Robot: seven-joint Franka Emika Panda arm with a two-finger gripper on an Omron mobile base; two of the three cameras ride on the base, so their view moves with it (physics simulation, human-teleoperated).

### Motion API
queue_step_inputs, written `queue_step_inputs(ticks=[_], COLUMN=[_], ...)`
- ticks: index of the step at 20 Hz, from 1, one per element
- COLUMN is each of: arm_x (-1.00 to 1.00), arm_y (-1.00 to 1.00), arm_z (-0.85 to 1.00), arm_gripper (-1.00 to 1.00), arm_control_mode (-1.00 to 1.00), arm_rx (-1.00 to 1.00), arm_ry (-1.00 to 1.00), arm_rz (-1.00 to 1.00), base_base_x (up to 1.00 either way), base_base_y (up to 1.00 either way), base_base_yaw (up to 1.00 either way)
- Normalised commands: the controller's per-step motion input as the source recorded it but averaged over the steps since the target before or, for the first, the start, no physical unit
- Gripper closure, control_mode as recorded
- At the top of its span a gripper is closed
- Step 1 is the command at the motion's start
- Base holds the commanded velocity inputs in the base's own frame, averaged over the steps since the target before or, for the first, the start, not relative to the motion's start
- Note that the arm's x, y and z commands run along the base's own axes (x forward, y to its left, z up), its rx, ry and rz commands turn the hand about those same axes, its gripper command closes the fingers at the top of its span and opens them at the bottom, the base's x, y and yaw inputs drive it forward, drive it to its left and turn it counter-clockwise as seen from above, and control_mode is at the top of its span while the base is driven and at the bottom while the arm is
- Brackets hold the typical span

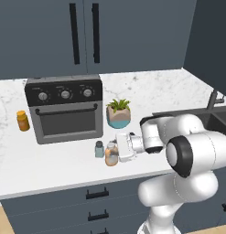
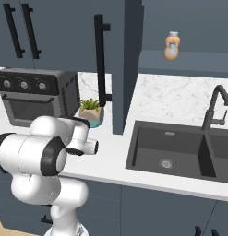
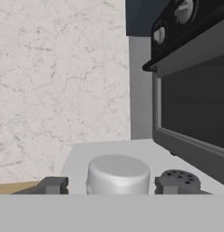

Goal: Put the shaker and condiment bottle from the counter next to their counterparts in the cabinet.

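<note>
Counter (image 1: 169, 91) carries one condiment bottle, another orange bottle, one shaker (image 1: 99, 149).

My fingertips (image 3: 53, 185) flank the bottle's pale cap (image 3: 118, 174); the shaker's holed top (image 3: 180, 177) sits beside it, below the oven (image 3: 190, 90).

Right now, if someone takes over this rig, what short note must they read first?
Gripper: jaws stand either side of the orange squeeze bottle with pale cap; grip not confirmed.
Small pale blue-grey shaker with dark cap: beside that bottle on the white marble counter, before the black toaster oven.
Look-alike orange bottle: on the shelf of the open dark slate-blue cabinet.
Done: nothing placed yet.
Left: move both to the shelf.
</note>
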Motion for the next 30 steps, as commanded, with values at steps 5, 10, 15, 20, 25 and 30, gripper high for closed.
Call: queue_step_inputs(ticks=[5, 10, 15, 20, 25, 30], arm_x=[0.06, 0.11, 0.00, 0.00, 0.00, 0.00], arm_y=[0.00, 0.00, 0.00, 0.00, 0.00, 0.00], arm_z=[0.00, 0.00, 0.00, 0.00, 0.00, 0.39], arm_gripper=[1.00, 1.00, 1.00, 1.00, 1.00, 1.00], arm_control_mode=[-1.00, -1.00, -1.00, -1.00, -1.00, -1.00], arm_rx=[0.00, 0.01, 0.03, 0.05, 0.07, 0.02], arm_ry=[0.00, 0.00, 0.00, 0.00, 0.00, -0.01], arm_rz=[0.00, 0.00, 0.00, 0.00, 0.00, 0.00], base_base_x=[0.00, 0.00, 0.00, 0.00, 0.00, 0.00], base_base_y=[0.00, 0.00, 0.00, 0.00, 0.00, 0.00], base_base_yaw=[0.00, 0.00, 0.00, 0.00, 0.00, 0.00])
